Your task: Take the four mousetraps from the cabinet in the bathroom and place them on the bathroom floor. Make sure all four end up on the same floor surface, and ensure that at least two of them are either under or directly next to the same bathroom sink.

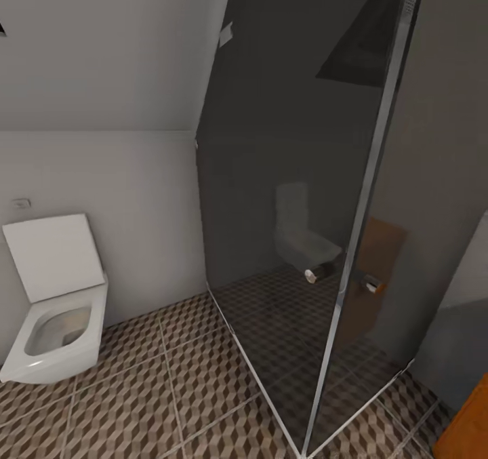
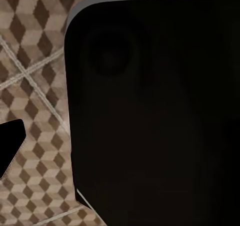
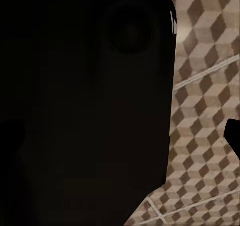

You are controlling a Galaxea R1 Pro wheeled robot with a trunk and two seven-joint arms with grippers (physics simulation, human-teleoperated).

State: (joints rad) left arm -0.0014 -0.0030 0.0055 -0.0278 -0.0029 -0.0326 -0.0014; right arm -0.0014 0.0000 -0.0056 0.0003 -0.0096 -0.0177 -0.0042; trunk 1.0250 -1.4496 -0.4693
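a: what lies closest in the head view?

b: the bathroom floor (image 1: 142, 405), large square tiles with a brown, beige and white cube pattern and pale grout lines. at the lower right corner there is a piece of orange-brown wooden cabinet (image 1: 468, 425); i see just its corner, no drawers.

a: and a little further?

b: a white wall-hung toilet (image 1: 57, 333) on the left, its flat square lid (image 1: 55, 255) standing up against the pale wall (image 1: 149, 201). a small white plate (image 1: 22, 203) sits on that wall above the lid. right of the toilet stands a dark tinted glass shower enclosure (image 1: 291, 242) with a thin chrome frame (image 1: 362, 208), one corner edge coming toward the camera.

a: what is in the glass?

b: faint reflections: a pale toilet shape and a brown panel, with two small round chrome pieces low on the glass. behind all this is the grey wall and the sloped ceiling.

a: where are the mousetraps and the sink?

b: i cannot point to any of them here.

a: how do the tools stand?

b: in the left wrist view a big black body (image 2: 155, 110) covers most of the picture, with the cube tiles (image 2: 35, 85) beside it and a small black tip at the edge. the right wrist view is the same, a black body (image 3: 85, 105) and patterned tiles (image 3: 205, 136). for both tools i cannot tell if the fingers are apart or together.
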